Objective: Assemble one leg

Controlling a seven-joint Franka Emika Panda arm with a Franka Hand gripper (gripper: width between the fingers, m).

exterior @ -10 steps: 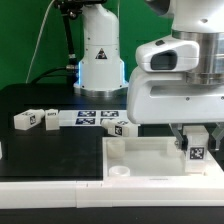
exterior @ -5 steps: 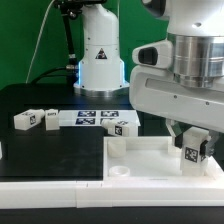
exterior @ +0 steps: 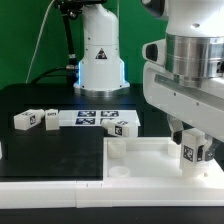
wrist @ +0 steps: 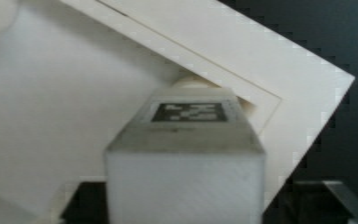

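Note:
My gripper is shut on a leg, a small white square post with a black-and-white tag. It holds the leg upright over the near corner of the large white tray-like panel at the exterior view's right. In the wrist view the leg stands between my dark fingers, its tagged end by the panel's corner socket. The leg's lower end is in view. Three more legs lie on the black table: two at the exterior view's left and one by the panel's far edge.
The marker board lies flat beside the loose legs. The arm's white base stands at the back. A round socket shows at the panel's near corner at the exterior view's left. The panel's raised rim runs diagonally in the wrist view.
The wrist has turned and its housing has turned with it. The held leg has stayed over the same panel corner, barely moving.

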